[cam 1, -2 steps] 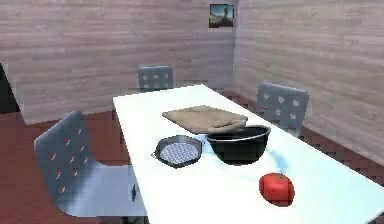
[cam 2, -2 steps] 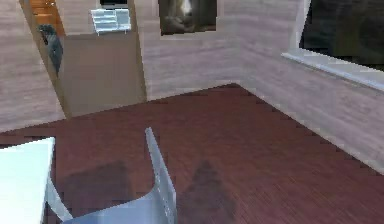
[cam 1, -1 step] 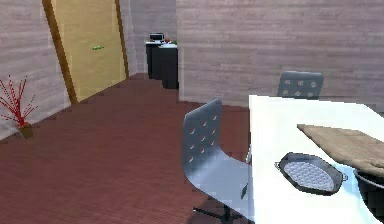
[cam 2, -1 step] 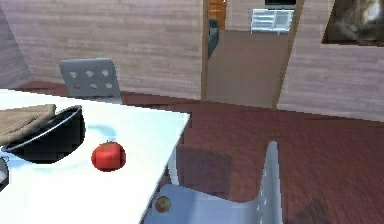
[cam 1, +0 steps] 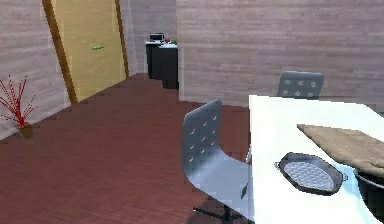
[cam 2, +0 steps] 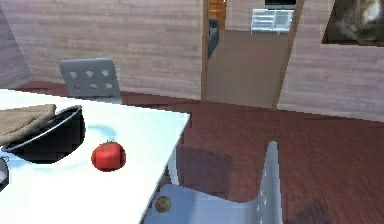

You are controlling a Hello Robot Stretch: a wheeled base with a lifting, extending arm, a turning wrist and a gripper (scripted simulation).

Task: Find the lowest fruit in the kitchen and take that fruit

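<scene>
A round red fruit with a green stem end lies on the white table near its corner, in the arm side view. Lower down, a small round yellowish-brown thing rests on the seat of a grey chair beside the table; I cannot tell what it is.
In the forward view the white table carries a dark pan and a brown cloth. Grey chairs stand at its side and far end. A yellow door, a red plant and a dark cabinet border open red floor. A doorway opens beyond.
</scene>
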